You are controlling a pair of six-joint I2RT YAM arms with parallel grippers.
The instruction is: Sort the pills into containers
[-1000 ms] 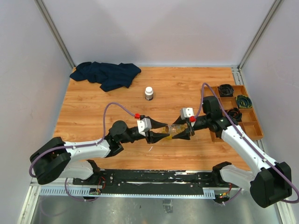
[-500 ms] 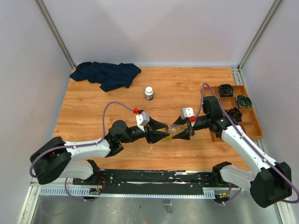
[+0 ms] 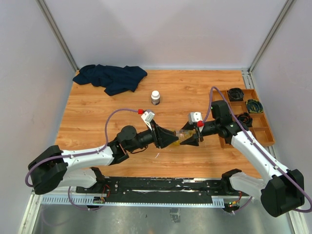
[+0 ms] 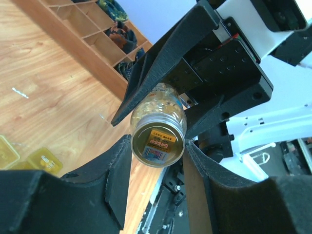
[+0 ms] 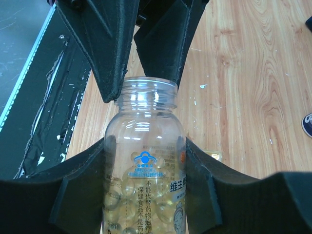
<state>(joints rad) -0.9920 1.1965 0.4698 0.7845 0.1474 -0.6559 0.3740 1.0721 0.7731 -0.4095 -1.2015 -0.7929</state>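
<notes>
My right gripper (image 3: 191, 138) (image 5: 146, 146) is shut on a clear bottle (image 3: 183, 135) (image 5: 146, 117) of yellow softgel pills and holds it level above the table, mouth toward the left arm. My left gripper (image 3: 174, 138) (image 4: 157, 146) is shut on the bottle's round end, one finger on each side. Two small translucent yellow cases (image 4: 41, 161) lie on the table below, and a corner of one shows in the right wrist view (image 5: 213, 156). I cannot see the amber vial.
A white-capped bottle (image 3: 155, 97) stands behind the grippers. A dark blue cloth (image 3: 111, 77) lies at the back left. A wooden compartment tray (image 3: 248, 114) (image 4: 83, 19) with dark items sits at the right edge. The metal base rail (image 3: 161, 187) runs along the front.
My left gripper rolled at the wrist, its fingers still shut on the bottle's end. The right arm and bottle have stayed still.
</notes>
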